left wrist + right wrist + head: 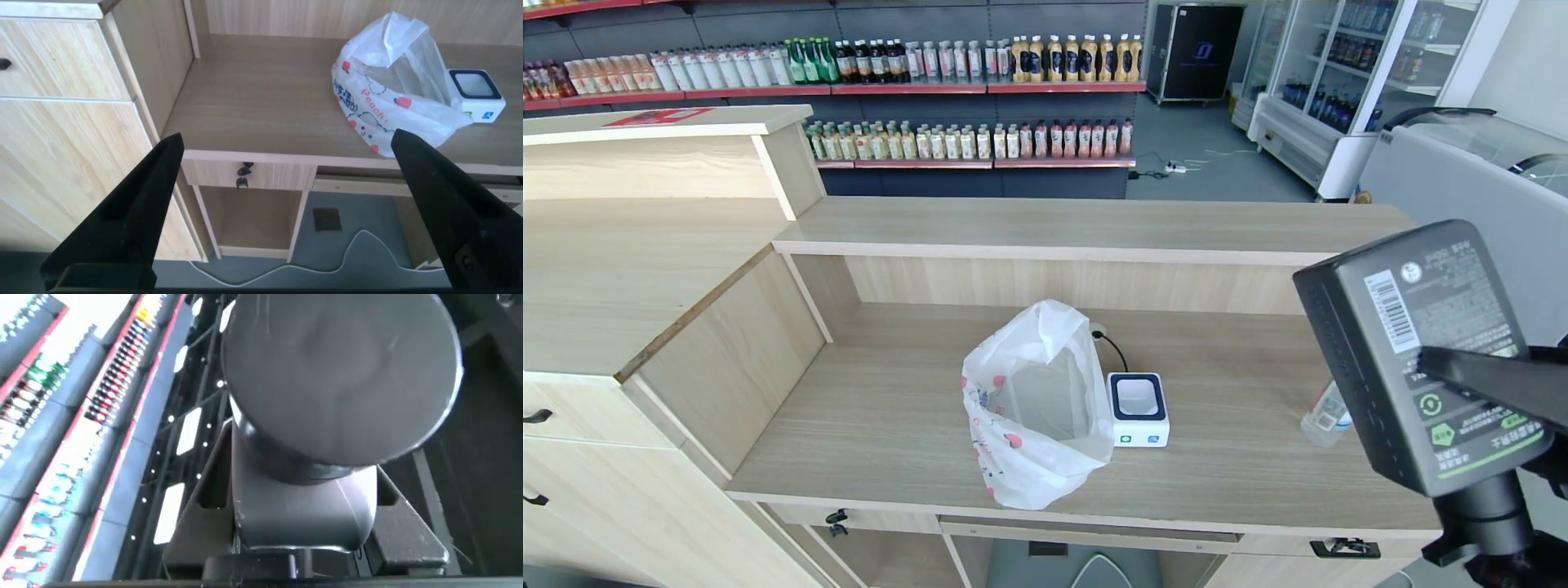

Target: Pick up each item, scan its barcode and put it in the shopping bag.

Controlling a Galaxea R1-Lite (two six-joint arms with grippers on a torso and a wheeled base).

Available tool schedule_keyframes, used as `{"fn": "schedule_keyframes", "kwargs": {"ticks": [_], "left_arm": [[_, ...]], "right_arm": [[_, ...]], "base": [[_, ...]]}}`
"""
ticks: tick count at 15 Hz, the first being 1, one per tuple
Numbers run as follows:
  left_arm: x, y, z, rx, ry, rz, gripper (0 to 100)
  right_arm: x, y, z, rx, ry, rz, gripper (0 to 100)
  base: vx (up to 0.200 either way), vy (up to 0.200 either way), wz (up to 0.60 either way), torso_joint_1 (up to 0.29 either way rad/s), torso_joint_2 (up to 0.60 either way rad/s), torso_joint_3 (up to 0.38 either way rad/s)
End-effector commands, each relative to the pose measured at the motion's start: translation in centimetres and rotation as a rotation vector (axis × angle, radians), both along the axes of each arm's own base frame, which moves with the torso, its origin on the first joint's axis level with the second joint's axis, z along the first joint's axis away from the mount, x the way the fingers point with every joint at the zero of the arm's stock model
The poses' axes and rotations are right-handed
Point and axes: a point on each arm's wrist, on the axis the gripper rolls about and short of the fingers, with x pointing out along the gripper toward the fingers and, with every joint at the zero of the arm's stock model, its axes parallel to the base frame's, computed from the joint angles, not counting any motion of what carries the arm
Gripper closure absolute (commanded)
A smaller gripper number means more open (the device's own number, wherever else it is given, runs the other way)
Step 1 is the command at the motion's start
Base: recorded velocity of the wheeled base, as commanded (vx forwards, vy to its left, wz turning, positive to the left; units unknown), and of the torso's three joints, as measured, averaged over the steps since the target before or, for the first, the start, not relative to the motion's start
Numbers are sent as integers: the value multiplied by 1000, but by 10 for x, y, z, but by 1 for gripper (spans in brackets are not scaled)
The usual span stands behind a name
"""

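Observation:
At the right of the head view my right gripper (1462,371) is shut on a black carton (1405,327), held above the counter's right end. The carton is tipped with its round cap (1486,514) downward and a white barcode label (1391,310) facing the camera. The right wrist view looks straight at that cap (339,367). A white shopping bag (1033,408) stands open mid-counter, with the white scanner (1138,408) touching its right side. My left gripper (286,143) is open and empty, raised in front of the counter, with the shopping bag (392,82) and scanner (476,94) beyond it.
A clear bottle (1327,416) lies on the wooden counter (890,425) at the right, partly hidden by the carton. A raised shelf runs along the counter's back and a taller cabinet stands on its left. Drawers (245,171) sit under the front edge.

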Motion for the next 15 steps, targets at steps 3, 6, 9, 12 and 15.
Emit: {"fn": "schedule_keyframes", "kwargs": {"ticks": [3,6,9,12,15], "left_arm": [[0,0,0,-1,-2,1,0],[0,0,0,-1,0,1,0],[0,0,0,-1,0,1,0],[0,0,0,-1,0,1,0],[0,0,0,-1,0,1,0]], "right_arm": [[-25,5,-5,-67,67,79,100],[-33,16,-2,-73,34,169,100],[-33,24,-3,-80,29,213,100],[-26,29,-1,-80,40,207,100],[-17,34,7,-72,39,207,100]], "base": [[0,0,0,0,0,0],[0,0,0,0,0,0],[0,0,0,0,0,0],[0,0,0,0,0,0],[0,0,0,0,0,0]]}}
